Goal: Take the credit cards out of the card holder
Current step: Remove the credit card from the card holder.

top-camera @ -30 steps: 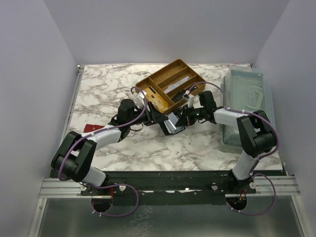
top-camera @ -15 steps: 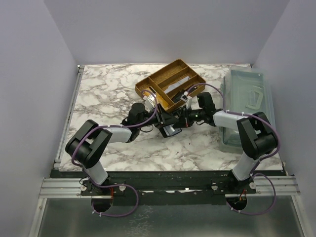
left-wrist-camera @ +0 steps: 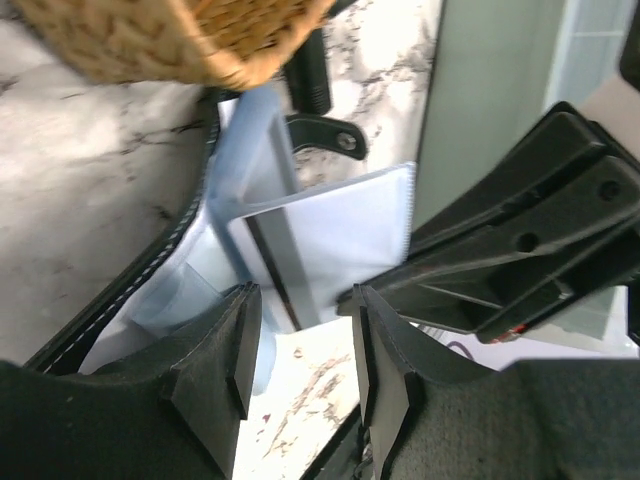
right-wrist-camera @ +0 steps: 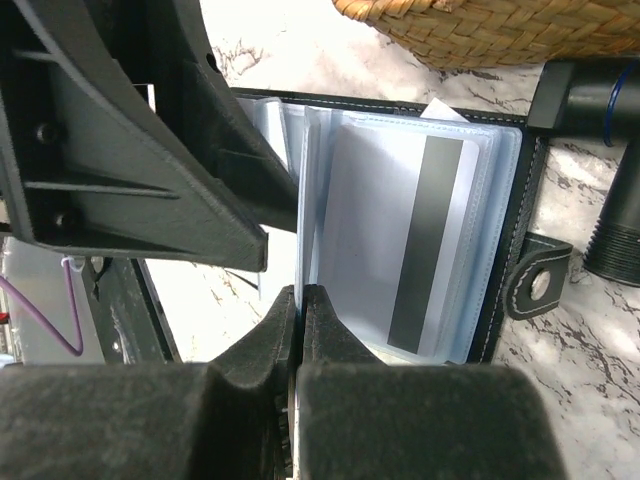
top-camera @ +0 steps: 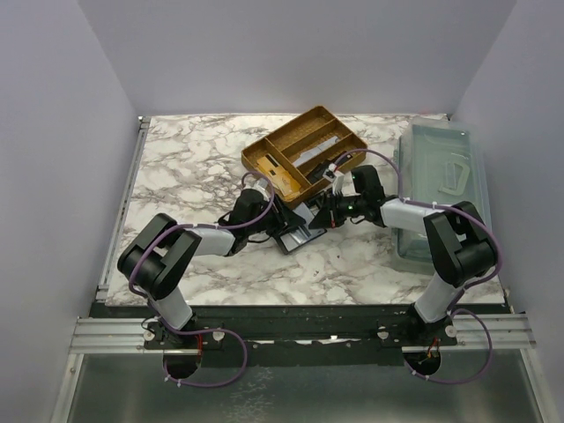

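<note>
My right gripper [right-wrist-camera: 300, 296] is pinched tight on the lower edge of a clear plastic sleeve leaf [right-wrist-camera: 314, 200] of the black stitched-leather card holder [right-wrist-camera: 514, 260]. The holder lies open on the white marble table [top-camera: 185, 159], just beside the woven wicker tray [top-camera: 304, 148]. My left gripper [left-wrist-camera: 303, 300] stands parted before a pale grey-blue credit card [left-wrist-camera: 335, 225] with a dark stripe. The card looks light, stiff and slick, so I would pinch its free edge flat and draw it straight along the pocket.

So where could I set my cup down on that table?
Free: marble table left of the wicker tray, and the strip on the near side of the card holder. Crowded: the middle, where left gripper and right gripper meet at that holder; the plastic bin fills the right edge.
</note>
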`<state>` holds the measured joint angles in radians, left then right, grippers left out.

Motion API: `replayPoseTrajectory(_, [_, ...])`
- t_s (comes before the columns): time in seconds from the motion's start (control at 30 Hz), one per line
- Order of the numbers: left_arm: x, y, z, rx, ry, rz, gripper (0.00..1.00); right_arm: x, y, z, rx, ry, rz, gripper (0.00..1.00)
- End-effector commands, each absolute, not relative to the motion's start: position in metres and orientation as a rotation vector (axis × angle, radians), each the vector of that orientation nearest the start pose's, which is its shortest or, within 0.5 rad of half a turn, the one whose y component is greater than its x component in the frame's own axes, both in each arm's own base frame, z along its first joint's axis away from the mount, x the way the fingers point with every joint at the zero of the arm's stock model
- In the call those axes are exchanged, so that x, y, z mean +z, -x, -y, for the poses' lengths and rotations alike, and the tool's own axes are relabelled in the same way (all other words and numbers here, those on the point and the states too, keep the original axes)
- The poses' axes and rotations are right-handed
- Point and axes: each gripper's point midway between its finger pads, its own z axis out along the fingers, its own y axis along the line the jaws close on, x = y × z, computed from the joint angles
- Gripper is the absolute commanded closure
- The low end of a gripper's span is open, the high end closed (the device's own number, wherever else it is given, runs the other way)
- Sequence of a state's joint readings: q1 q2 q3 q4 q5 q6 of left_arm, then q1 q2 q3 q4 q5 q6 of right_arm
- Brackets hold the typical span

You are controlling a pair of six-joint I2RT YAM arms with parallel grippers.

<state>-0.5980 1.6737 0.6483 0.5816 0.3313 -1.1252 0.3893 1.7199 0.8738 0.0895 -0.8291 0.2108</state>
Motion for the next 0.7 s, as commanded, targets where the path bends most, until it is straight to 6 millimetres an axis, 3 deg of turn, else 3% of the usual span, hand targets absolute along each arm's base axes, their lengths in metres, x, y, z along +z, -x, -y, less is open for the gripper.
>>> replayPoseTrajectory(0.0, [0.049, -0.288, 0.294, -1.163, 0.414, -2.383, 0.53, 0.093, -0.293, -0.273, 1.313, 0.659, -2.17, 1.0])
replayPoseTrajectory(0.23, [0.061, -0.286, 0.306, -1.298, 0.288, -2.337, 0.53, 0.103, -0.285, -0.278, 1.406, 0.636, -2.151, 1.0])
replayPoseTrajectory(0.43, [0.077, -0.286, 0.299, -1.357, 0.281, -2.243, 0.52, 0.117, -0.279, -0.279, 1.501, 0.604, -2.126, 1.0])
replayPoseTrajectory(0.67, [0.126, -0.285, 0.303, -1.61, 0.285, -2.022, 0.51, 0.134, -0.27, -0.278, 1.636, 0.586, -2.083, 1.0])
